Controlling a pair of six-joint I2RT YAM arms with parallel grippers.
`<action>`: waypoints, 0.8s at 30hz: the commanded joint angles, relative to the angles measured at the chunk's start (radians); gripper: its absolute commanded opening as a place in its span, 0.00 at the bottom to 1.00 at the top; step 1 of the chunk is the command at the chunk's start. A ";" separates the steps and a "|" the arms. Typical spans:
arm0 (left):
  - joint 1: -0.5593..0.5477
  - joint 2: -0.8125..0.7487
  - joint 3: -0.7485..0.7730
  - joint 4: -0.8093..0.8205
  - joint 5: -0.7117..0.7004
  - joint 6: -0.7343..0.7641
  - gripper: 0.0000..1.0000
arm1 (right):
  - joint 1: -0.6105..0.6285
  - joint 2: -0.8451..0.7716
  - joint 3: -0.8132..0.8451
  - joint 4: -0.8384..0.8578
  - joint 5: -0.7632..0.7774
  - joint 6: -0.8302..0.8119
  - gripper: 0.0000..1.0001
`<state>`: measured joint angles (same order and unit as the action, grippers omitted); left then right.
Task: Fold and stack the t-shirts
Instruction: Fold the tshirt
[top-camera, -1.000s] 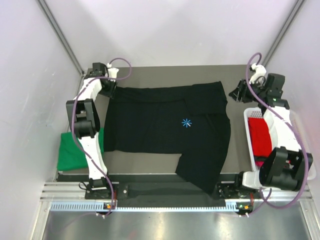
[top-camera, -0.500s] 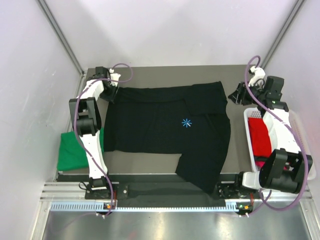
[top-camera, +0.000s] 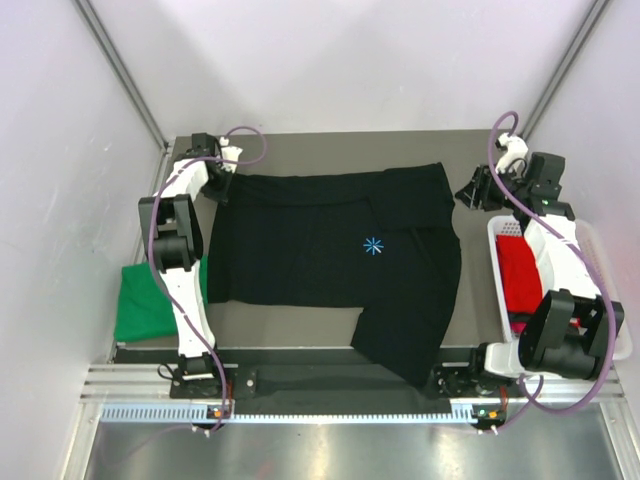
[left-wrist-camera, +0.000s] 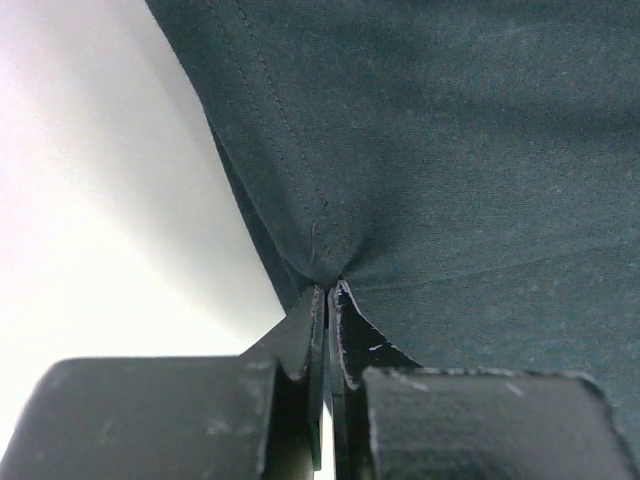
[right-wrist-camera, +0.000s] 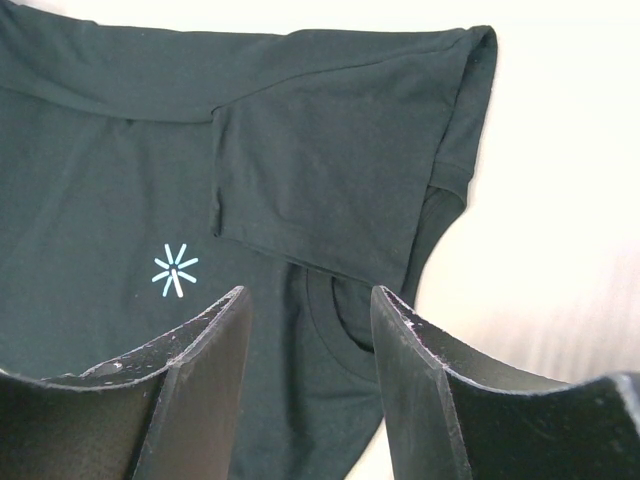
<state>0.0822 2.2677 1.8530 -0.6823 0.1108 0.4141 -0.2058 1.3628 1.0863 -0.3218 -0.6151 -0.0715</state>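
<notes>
Grey tabletop (top-camera: 330, 150) between white walls: the black t-shirt (top-camera: 320, 250) lies spread across the middle with its light-blue starburst mark (top-camera: 373, 245) facing up. One sleeve is folded in at the far right, and the near-right part trails toward the table's near edge. The left gripper (left-wrist-camera: 328, 292) is pinched tight on the shirt's far-left corner, the hem puckering into its closed tips. The right gripper (right-wrist-camera: 310, 300) stands half open with nothing between its fingers, poised by the far-right corner and the folded sleeve; how high it hangs above the cloth is hard to judge from these angles. A green t-shirt (top-camera: 140, 305) sits at the near left beside the left arm, and a red t-shirt (top-camera: 518, 275) lies in the white mesh basket (top-camera: 494, 262) on the right. The fold of the black shirt looks barely begun, with one corner gripped and the other waiting. The next move calls for the right gripper to come down and close on its corner. Both arms can then lift the far edge evenly and draw it toward the near one without pulling the cloth askew.
</notes>
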 joint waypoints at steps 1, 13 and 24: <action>0.002 -0.037 -0.027 0.001 -0.020 0.002 0.00 | 0.000 -0.008 -0.006 0.055 -0.023 -0.013 0.52; 0.002 -0.154 -0.124 0.023 -0.065 0.023 0.00 | -0.001 -0.037 -0.023 0.063 -0.031 -0.007 0.52; 0.004 -0.357 -0.213 0.026 -0.161 -0.032 0.36 | 0.037 -0.054 0.049 -0.306 -0.259 -0.453 0.51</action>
<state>0.0826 2.1029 1.6749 -0.6636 -0.0040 0.4034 -0.1997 1.3502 1.0676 -0.4110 -0.7341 -0.2131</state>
